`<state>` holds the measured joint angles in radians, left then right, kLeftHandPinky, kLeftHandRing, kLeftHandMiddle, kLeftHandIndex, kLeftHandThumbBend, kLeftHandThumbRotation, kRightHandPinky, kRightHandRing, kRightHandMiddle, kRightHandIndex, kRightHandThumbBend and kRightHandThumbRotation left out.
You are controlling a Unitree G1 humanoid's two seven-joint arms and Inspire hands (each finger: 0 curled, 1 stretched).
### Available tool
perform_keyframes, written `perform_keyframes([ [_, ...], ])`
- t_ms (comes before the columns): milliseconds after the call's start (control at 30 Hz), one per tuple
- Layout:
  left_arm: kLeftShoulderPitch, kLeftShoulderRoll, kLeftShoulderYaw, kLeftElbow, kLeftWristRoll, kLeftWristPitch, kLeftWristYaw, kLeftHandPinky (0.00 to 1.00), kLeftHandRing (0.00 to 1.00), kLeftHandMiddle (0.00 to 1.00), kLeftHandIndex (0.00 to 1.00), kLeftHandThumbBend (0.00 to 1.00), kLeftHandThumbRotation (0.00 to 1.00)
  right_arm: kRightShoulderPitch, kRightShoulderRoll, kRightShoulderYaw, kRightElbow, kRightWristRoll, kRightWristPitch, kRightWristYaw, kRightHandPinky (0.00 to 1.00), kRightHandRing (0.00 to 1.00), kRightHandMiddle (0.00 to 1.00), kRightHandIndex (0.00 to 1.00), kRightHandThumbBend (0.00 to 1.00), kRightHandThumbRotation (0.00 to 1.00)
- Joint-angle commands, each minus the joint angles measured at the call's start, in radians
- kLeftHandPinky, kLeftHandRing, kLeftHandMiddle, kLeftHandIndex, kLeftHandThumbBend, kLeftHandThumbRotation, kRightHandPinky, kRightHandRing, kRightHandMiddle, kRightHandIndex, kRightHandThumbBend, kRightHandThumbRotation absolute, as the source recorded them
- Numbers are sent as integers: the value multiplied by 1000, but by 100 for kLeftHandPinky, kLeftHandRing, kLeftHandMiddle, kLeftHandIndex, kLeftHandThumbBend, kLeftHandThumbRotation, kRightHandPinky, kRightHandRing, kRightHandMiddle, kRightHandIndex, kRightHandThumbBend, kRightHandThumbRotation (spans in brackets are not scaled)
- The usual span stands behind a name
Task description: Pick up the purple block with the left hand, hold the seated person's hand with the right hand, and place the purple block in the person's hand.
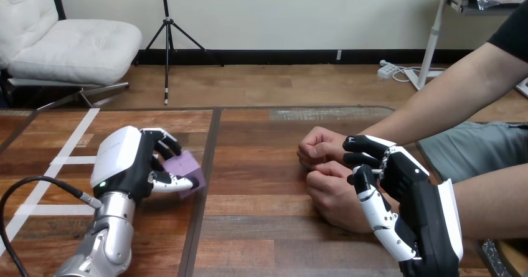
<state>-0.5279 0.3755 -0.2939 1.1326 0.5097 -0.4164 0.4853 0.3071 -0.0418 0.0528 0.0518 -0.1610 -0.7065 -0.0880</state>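
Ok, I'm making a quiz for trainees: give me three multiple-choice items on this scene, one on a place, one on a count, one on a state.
1. Where is the purple block? A in a bowl; B in the left hand; C on a plate.
2. How many of the person's hands are at the table? A none; B one; C two.
3. Those hands are: A closed; B flat, palm up; C holding a cup.

Answers:
1. B: the left hand's fingers curl round the block.
2. C: both lie close together on the wood.
3. A: their fingers are curled in.
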Motion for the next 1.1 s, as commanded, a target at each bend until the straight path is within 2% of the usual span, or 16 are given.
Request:
perform_keyframes([
  [0,-16,4,20,-75,-9,-36,31,40,43,48,52,62,0,-59,13,-7,3,4,-11,-10,54,69,72,69,42,56],
  [500,50,13,19,-204,6,-77,61,37,42,48,53,62,0,-59,-1,-18,-8,-29,-6,-19,59,73,75,71,43,57],
  [833,100,10,34,-302,-3,-99,57,36,42,48,53,61,0,-61,-4,-32,-13,-38,-2,-26,61,75,77,72,45,56],
  [1067,140,10,40,-382,6,-103,60,35,41,48,53,61,0,-67,-21,-51,-14,-82,-12,-41,64,78,80,75,46,55],
])
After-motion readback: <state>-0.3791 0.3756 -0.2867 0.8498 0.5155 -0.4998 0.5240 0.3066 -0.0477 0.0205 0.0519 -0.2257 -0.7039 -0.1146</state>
